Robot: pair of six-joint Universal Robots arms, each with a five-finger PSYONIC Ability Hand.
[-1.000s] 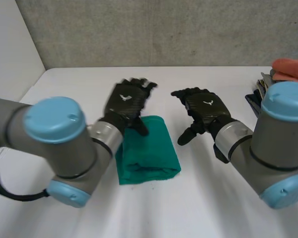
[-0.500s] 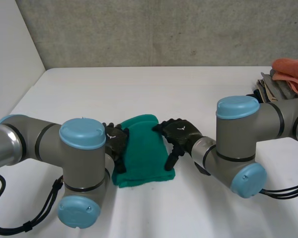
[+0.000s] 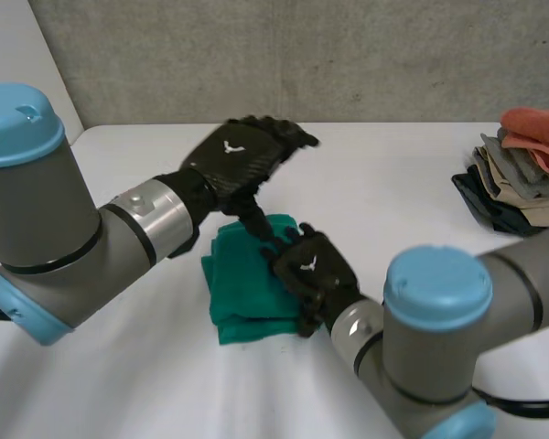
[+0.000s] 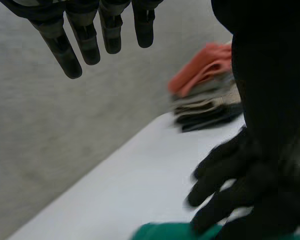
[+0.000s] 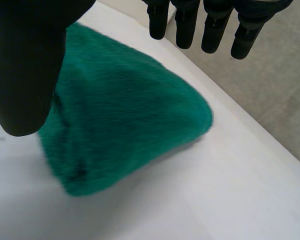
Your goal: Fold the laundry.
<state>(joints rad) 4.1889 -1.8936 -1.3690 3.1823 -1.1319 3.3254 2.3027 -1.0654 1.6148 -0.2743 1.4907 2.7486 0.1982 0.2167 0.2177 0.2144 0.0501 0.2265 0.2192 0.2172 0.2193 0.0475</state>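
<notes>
A green cloth (image 3: 241, 285), folded into a small thick bundle, lies on the white table (image 3: 421, 192). My left hand (image 3: 241, 161) hovers open over the cloth's far edge, fingers straight and thumb pointing down at it. My right hand (image 3: 312, 272) is open over the cloth's right side. In the right wrist view the green cloth (image 5: 125, 130) sits below the palm of my right hand (image 5: 30, 65), whose straight fingers (image 5: 212, 30) hold nothing. In the left wrist view my left hand's fingers (image 4: 85, 40) are spread in the air, with my right hand (image 4: 240, 185) below them at the green cloth (image 4: 165, 233).
A stack of folded laundry (image 3: 522, 174) with an orange piece on top stands at the table's right edge; the same stack (image 4: 210, 90) appears in the left wrist view. A grey wall (image 3: 302, 55) backs the table. My right arm's elbow (image 3: 437, 302) is low at the front.
My left hand has risen from the cloth's left side to above its far edge. My right hand has moved forward along the cloth's right side, and the right arm swung down to the front.
</notes>
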